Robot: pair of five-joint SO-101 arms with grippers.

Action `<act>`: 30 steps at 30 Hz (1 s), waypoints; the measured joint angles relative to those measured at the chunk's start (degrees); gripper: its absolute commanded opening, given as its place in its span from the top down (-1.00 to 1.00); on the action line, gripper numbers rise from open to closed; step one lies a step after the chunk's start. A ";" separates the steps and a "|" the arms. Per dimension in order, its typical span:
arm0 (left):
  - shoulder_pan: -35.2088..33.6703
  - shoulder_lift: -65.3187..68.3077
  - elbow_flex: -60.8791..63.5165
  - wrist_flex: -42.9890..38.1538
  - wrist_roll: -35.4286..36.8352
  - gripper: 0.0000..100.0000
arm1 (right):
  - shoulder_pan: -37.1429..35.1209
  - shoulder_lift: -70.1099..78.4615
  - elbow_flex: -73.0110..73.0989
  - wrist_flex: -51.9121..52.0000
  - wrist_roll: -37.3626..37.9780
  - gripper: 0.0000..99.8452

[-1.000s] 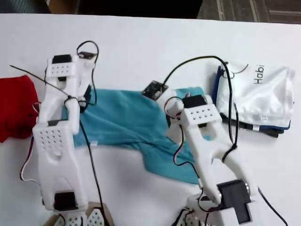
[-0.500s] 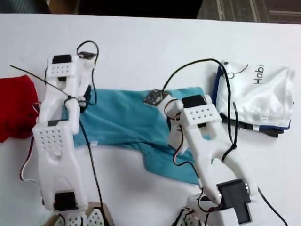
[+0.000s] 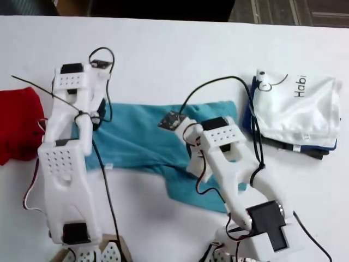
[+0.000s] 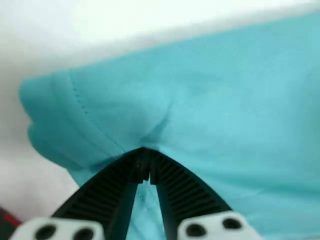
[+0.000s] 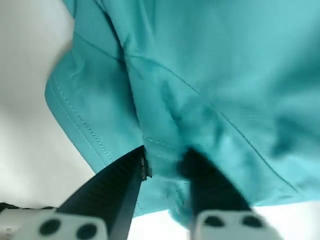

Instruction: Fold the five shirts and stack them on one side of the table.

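1. A white table (image 3: pixel 163 54) is seen from above, with two white robot arms reaching over it from the near edge.
2. A teal shirt (image 3: pixel 142 136) lies unfolded and rumpled across the middle of the table. One part trails toward the near edge.
3. The left gripper (image 4: pixel 145 167) is at the end of the teal shirt nearest the red shirt, just inside a stitched hem. Its two black fingers are clenched on a small pinch of teal cloth, which puckers at their tips.
4. The right gripper (image 5: pixel 167 157) is down on the teal shirt close to another stitched hem. Its fingers stand apart, released, with cloth lying between them.
5. A red shirt (image 3: pixel 19 128) sits bunched at the left edge of the overhead view, just beside the left arm.
6. At the opposite side lies a stack of folded shirts (image 3: pixel 283 131), just beside the far end of the teal shirt. A white shirt (image 3: pixel 305 103) is on top, with the edges of a blue shirt (image 3: pixel 250 109) and a dark shirt (image 3: pixel 313 153) showing beneath it.
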 measured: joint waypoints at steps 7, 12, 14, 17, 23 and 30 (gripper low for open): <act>0.00 0.18 0.00 0.00 0.00 0.95 | -3.08 -7.12 0.26 2.81 -1.49 0.96; 0.00 0.18 0.00 0.00 0.00 0.95 | -8.18 -12.40 1.49 6.42 -1.49 0.95; 0.00 0.18 0.00 0.00 0.00 0.95 | -9.58 -12.48 3.52 6.15 -1.49 0.95; 0.00 0.18 0.00 0.00 0.00 0.95 | -11.69 -11.43 7.30 3.60 -1.49 0.94; 0.00 0.18 0.00 0.00 0.00 0.95 | -13.80 -5.36 9.05 0.70 -1.49 0.60; 0.00 0.18 0.00 0.00 0.00 0.95 | -15.47 -5.36 9.58 1.32 -1.49 0.53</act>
